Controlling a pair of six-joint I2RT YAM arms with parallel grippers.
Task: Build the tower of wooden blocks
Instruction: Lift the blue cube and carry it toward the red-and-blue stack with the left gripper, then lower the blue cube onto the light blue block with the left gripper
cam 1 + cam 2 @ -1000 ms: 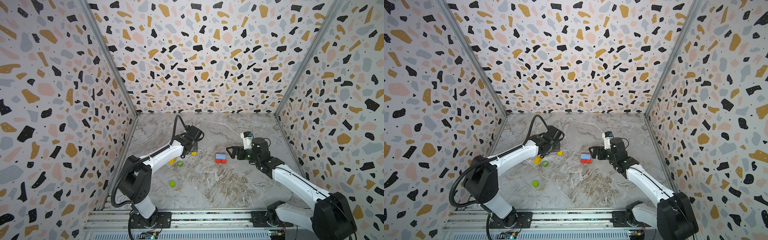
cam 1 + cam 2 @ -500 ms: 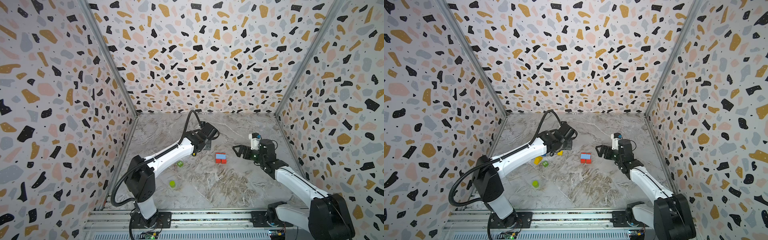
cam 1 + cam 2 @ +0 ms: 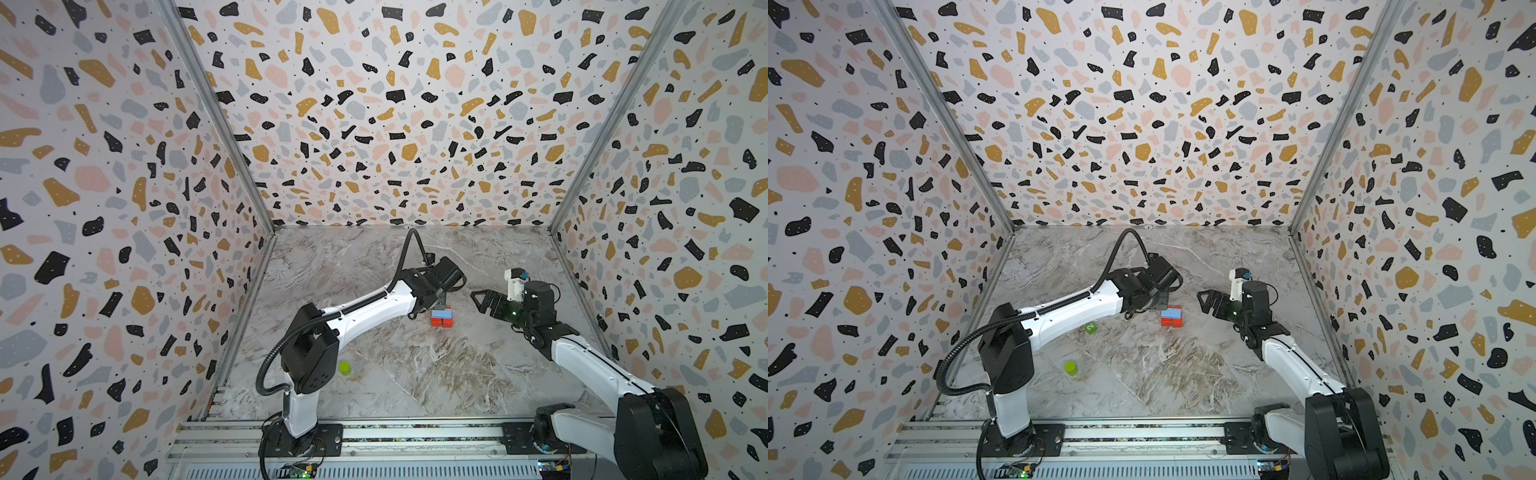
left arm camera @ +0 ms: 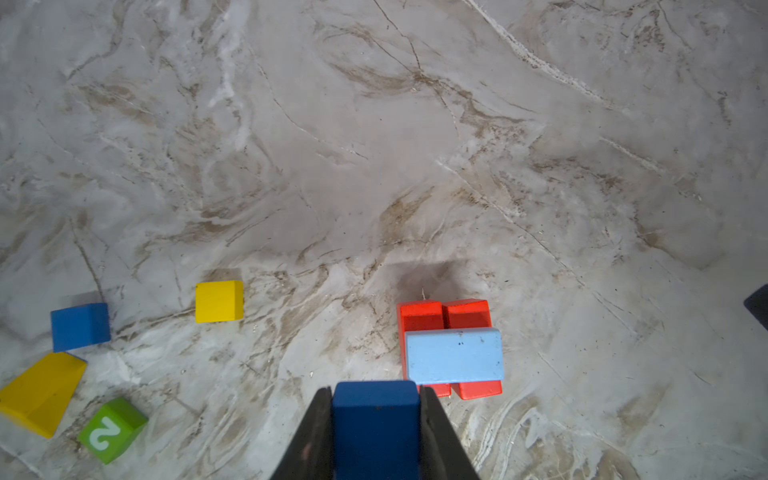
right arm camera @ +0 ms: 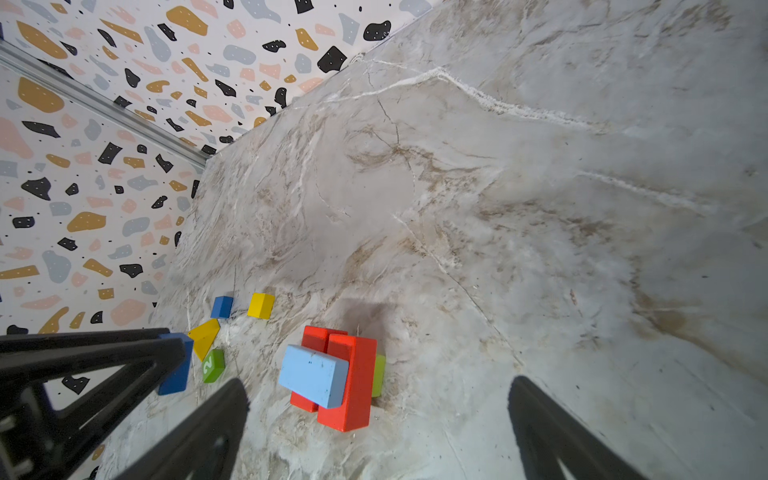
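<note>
I see the wood block tower (image 4: pixel 453 357) at mid table (image 3: pixel 415 374): two red bars side by side, with a light blue bar crosswise on top. My left gripper (image 4: pixel 375 390) clamps a dark blue block (image 4: pixel 376 432) just beside it. The right gripper (image 3: pixel 482 300) is spread wide and holds nothing.

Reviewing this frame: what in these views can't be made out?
- Dark blue block in the left hand: the left wrist view's bottom edge cuts it off, so its length is unknown.
- Lime piece: in the right wrist view the red bars cover all but a sliver; shape unclear.
- Yellow cube and blue cube: the left arm hides them in both top views.
</note>
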